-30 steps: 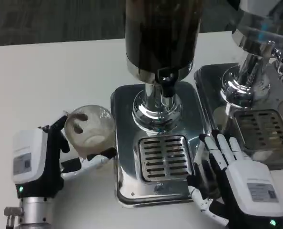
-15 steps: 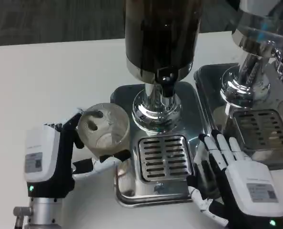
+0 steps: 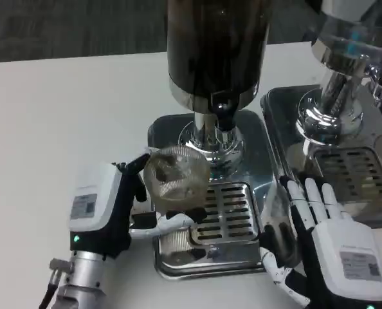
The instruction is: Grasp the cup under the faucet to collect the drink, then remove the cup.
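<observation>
Moved: left hand [image 3: 110, 212] and the clear, ribbed plastic cup [image 3: 175, 180] it holds are now further right than half a second ago, the cup over the left edge of the slotted metal drip grate [image 3: 226, 212] instead of beside the base.
Left hand: fingers wrapped around the cup, a white finger under its near side, black fingers at its far left rim.
Cup: just near and left of the black faucet [image 3: 224, 119], not directly beneath it; mouth faces the camera; whether any drink is inside I cannot tell.
Dispenser: tall dark cylindrical drink dispenser [image 3: 217, 45] on a chrome pedestal, standing on a shiny square steel base [image 3: 207, 257].
Right hand: right hand [image 3: 323, 235] lies at the base's right edge, fingers straight, slightly spread, holding nothing.
Far right: second chrome dispenser [image 3: 345, 58] with its own grate.
Surface: white table [image 3: 62, 122].
</observation>
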`<move>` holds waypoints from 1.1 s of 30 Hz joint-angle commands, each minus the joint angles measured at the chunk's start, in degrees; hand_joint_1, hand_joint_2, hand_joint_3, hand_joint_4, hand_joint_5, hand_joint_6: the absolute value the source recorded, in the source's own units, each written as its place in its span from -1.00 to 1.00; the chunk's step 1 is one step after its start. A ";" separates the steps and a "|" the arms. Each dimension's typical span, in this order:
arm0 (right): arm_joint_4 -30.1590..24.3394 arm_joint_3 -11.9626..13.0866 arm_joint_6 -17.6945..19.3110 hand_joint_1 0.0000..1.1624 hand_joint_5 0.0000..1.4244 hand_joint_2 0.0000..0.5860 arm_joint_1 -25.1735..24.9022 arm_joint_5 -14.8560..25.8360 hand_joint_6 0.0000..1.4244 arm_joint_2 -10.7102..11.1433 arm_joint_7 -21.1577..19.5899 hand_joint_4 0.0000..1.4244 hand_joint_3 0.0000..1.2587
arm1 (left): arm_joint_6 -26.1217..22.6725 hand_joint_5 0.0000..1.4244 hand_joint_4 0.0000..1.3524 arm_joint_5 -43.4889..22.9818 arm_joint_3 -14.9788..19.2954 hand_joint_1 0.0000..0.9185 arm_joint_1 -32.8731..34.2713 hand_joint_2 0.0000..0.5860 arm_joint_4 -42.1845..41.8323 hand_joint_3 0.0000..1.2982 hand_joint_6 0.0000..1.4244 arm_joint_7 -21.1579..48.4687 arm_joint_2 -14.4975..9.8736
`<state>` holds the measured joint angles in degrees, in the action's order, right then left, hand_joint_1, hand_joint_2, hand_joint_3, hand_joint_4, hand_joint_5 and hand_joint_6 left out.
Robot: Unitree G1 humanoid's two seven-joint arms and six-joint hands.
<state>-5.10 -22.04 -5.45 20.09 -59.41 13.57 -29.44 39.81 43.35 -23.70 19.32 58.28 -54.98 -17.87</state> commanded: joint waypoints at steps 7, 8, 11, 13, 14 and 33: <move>0.08 -1.15 -2.49 -0.45 -1.00 0.56 1.33 -1.81 -0.77 -1.86 -3.84 -1.00 -0.88 | -0.30 0.48 0.23 1.75 -4.16 0.57 7.02 -1.00 5.22 0.06 0.73 0.77 3.69; 0.17 -1.21 -2.63 -0.44 -1.00 0.56 1.39 -1.82 -0.77 -2.05 -4.02 -1.00 -0.88 | -0.35 0.48 0.23 1.88 -4.50 0.57 7.28 -1.00 5.58 0.06 0.73 0.78 3.94; 0.29 -1.25 -2.84 -0.44 -1.00 0.55 1.48 -1.71 -0.77 -2.23 -4.34 -1.00 -0.88 | -0.50 0.48 0.24 2.42 -5.55 0.57 7.94 -1.00 6.31 0.06 0.73 0.71 4.57; 0.33 -1.34 -2.98 -0.43 -1.00 0.55 1.49 -1.72 -0.77 -2.34 -4.51 -1.00 -0.88 | -1.05 0.48 0.24 2.97 -6.37 0.57 8.30 -1.00 6.92 0.06 0.73 0.60 5.06; 0.33 -1.39 -3.07 -0.43 -1.00 0.55 1.52 -1.74 -0.77 -2.43 -4.61 -1.00 -0.88 | -1.19 0.48 0.24 3.06 -6.68 0.57 8.38 -1.00 7.16 0.06 0.73 0.55 5.13; 0.74 -1.28 -1.84 -0.41 -1.00 0.48 0.93 -0.15 -0.77 -1.53 -3.63 -1.00 -0.88 | 1.41 0.35 0.01 0.12 -6.16 -0.94 7.38 -0.92 8.57 -0.28 0.38 3.17 4.06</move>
<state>-4.79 -23.26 -8.19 21.35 -60.47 11.60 -33.13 39.35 45.11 -30.41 27.37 66.17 -54.04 -13.43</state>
